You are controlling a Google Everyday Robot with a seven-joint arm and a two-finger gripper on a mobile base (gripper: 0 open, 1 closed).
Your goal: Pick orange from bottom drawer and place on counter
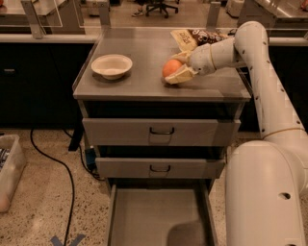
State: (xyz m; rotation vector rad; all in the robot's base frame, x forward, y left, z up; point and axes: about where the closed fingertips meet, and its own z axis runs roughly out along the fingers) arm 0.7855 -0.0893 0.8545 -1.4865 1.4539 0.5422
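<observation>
**Orange at the counter, gripped from 2 sides**

Nearest the camera, the robot's white base [264, 192] fills the lower right. Beside it the bottom drawer [144, 216] stands pulled out, its flat grey floor showing, with a shadow across the right part. On the speckled floor to the left a black cable [67, 173] curves past a clear plastic bin [9, 168].

Above the open drawer, the 2 upper drawers [161, 132] are shut, each with 1 black handle.

On the counter [134, 84] a white bowl [111, 66] sits at the left. Right of centre, well apart from the bowl, the gripper [175, 70] pinches the orange [170, 66], 1 finger above it and 1 below, the lower finger down at the metal surface. Whether the fruit itself touches the top, I cannot tell. The arm [250, 43] reaches in from the right.

Behind the gripper, a snack bag [192, 37] lies near the counter's back edge. Farthest off, an office chair's base [159, 6] shows.
</observation>
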